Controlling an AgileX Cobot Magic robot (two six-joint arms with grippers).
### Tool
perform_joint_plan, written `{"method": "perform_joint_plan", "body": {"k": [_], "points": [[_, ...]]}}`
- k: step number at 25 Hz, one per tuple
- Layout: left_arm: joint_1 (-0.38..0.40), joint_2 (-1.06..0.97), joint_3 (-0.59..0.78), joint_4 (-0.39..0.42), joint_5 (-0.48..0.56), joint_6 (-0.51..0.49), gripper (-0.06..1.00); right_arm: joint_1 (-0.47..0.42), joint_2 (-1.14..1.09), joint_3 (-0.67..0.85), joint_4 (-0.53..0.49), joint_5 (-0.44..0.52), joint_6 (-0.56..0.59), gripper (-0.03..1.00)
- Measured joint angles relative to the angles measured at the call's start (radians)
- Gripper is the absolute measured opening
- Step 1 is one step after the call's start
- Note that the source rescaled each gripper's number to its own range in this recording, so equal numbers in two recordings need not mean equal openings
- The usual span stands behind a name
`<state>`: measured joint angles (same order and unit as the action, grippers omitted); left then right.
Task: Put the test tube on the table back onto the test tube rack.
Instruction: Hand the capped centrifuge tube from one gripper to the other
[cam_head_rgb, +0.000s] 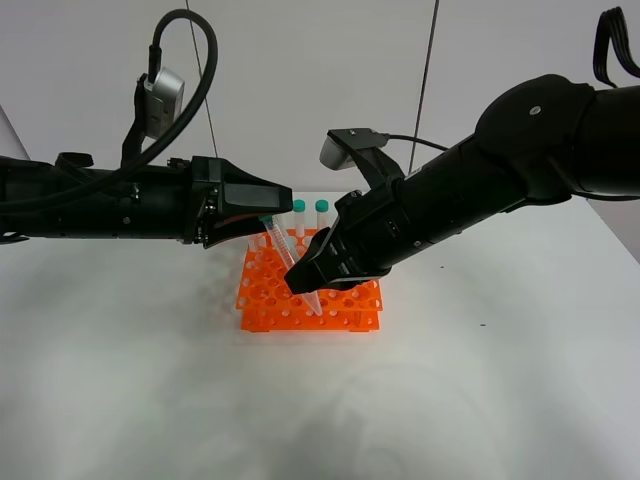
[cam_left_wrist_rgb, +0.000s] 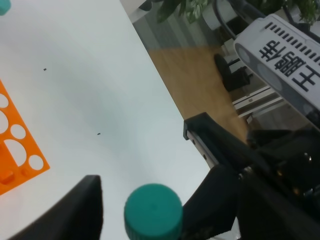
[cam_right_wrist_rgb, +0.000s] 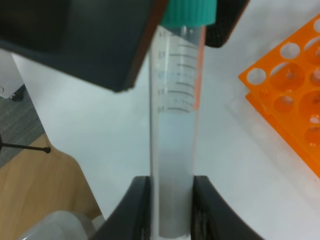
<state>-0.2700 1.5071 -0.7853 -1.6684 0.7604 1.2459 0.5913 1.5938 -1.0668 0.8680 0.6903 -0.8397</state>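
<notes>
On the white desk (cam_head_rgb: 150, 400) stands the orange test tube rack (cam_head_rgb: 262, 300). High above it hangs the test tube (cam_head_rgb: 281, 248), tilted, with its pointed tip well above the holes and its teal cap leaning away to the left. The right gripper (cam_head_rgb: 304, 283) is closed on the lower part of the tube, one finger on each side. The left gripper (cam_head_rgb: 265, 216) brackets the cap. A sliver of desk shows beside one finger, and it does not grip yet. Two more capped tubes (cam_head_rgb: 298, 214) stand upright in the rack's far row.
</notes>
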Motion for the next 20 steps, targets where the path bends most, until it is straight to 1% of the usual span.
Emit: {"method": "perform_joint_plan", "body": {"k": [3,6,7,8,9,10,11,18,19,20], "points": [[0.0,0.0,0.0,0.0,-0.004,0.0,0.62,0.0,0.0,0.0,0.0,0.0,0.003,0.03],[0.0,0.0,0.0,0.0,-0.004,0.0,0.57,0.0,0.0,0.0,0.0,0.0,0.004,0.03],[0.0,0.0,0.0,0.0,-0.004,0.0,0.53,0.0,0.0,0.0,0.0,0.0,0.004,0.03],[0.0,0.0,0.0,0.0,-0.004,0.0,0.46,0.0,0.0,0.0,0.0,0.0,0.004,0.03],[0.0,0.0,0.0,0.0,-0.004,0.0,0.33,0.0,0.0,0.0,0.0,0.0,0.004,0.03],[0.0,0.0,0.0,0.001,-0.009,0.0,0.15,0.0,0.0,0.0,0.0,0.0,0.004,0.03],[0.0,0.001,0.0,0.001,-0.012,0.0,0.0,0.0,0.0,0.0,0.001,0.0,0.004,0.03],[0.0,0.002,0.0,0.002,-0.013,0.0,0.01,0.0,0.0,0.0,-0.001,-0.005,0.004,0.04],[0.0,0.002,0.0,0.002,-0.013,0.0,0.01,0.0,0.0,0.0,-0.002,-0.01,0.003,0.08],[0.0,0.002,0.0,0.001,-0.013,0.0,0.01,0.0,0.0,0.0,-0.005,-0.019,0.003,0.2]]}}
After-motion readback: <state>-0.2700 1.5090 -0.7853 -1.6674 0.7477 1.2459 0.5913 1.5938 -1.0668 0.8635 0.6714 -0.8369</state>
